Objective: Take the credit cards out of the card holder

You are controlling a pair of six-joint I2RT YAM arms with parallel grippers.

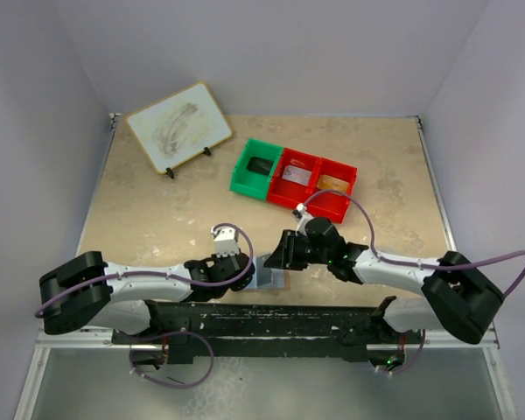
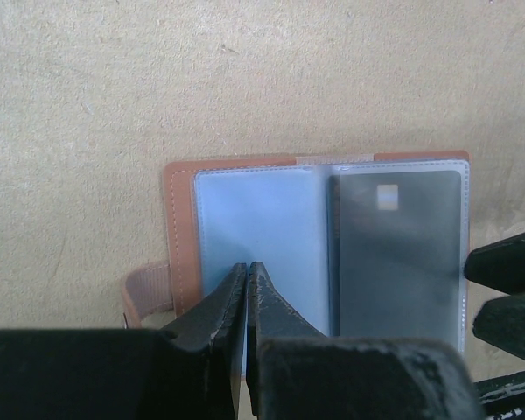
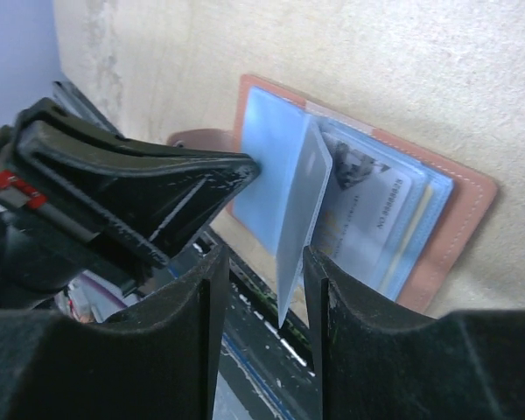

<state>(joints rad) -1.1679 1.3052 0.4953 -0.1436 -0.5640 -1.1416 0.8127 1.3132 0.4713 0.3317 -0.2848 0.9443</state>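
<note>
Here, the card holder [image 1: 271,278] lies open on the counter [image 1: 157,210], at the lower centre of the overhead frame between both arms. The left claw [image 2: 247,271], pinched nearly closed, presses on the blue-grey panel [image 2: 254,219], apparently to pin the holder flat. The right claw [image 3: 264,271] stands partly open around a raised plastic sleeve [image 3: 297,201]. The cards [image 3: 376,206] are not yet out.

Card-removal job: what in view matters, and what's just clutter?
In the job:
card holder, lying open
dark card in one of its sleeves
left fingers, shut, tips over the empty panel
right fingers, open around a lifted clear sleeve

Lying about:
green bin
two red bins
smudged white board on its stand
</note>
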